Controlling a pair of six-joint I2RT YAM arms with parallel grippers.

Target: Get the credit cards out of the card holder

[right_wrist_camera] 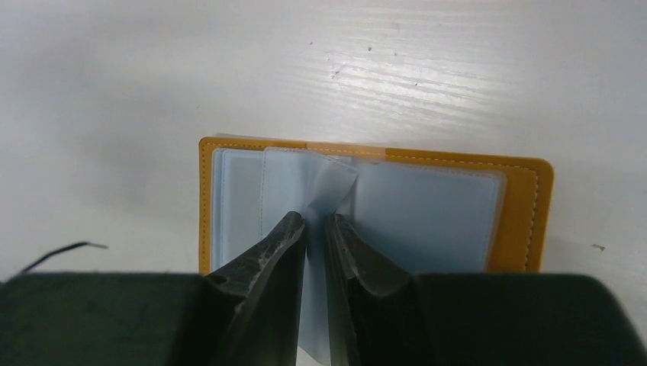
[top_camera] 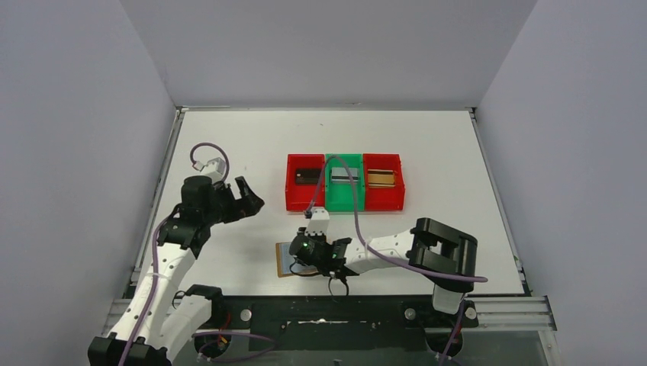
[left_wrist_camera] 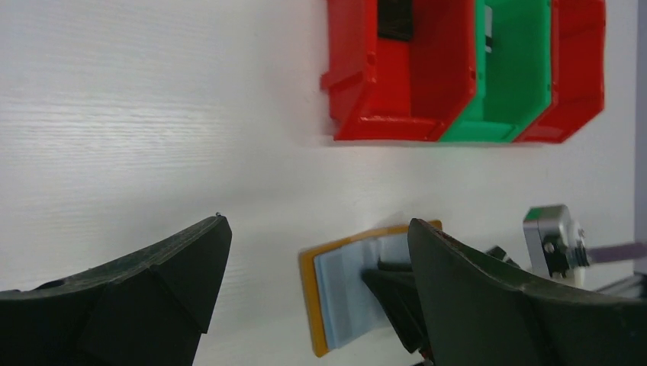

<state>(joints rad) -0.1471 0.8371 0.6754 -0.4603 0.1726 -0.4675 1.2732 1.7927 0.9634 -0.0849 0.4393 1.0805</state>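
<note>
The tan-mustard card holder (top_camera: 284, 260) (left_wrist_camera: 309, 305) (right_wrist_camera: 521, 210) lies open on the table near the front edge, its pale blue-grey pockets facing up. My right gripper (top_camera: 304, 261) (right_wrist_camera: 315, 220) is over it, jaws pinched on a raised blue-grey pocket leaf at the fold. Three credit cards lie in the bins: a black one (top_camera: 307, 176) (left_wrist_camera: 395, 19), a silver-grey one (top_camera: 344, 176) and a gold-brown one (top_camera: 381, 178). My left gripper (top_camera: 248, 200) (left_wrist_camera: 317, 221) hangs open and empty above the table, left of the bins.
A row of three joined bins stands behind the card holder: a red one (top_camera: 294, 200) (left_wrist_camera: 397, 122), a green one (top_camera: 343, 204) (left_wrist_camera: 488, 130) and another red one (top_camera: 385, 204) (left_wrist_camera: 580, 107). A purple cable (top_camera: 358, 206) arcs from the right wrist over the green bin.
</note>
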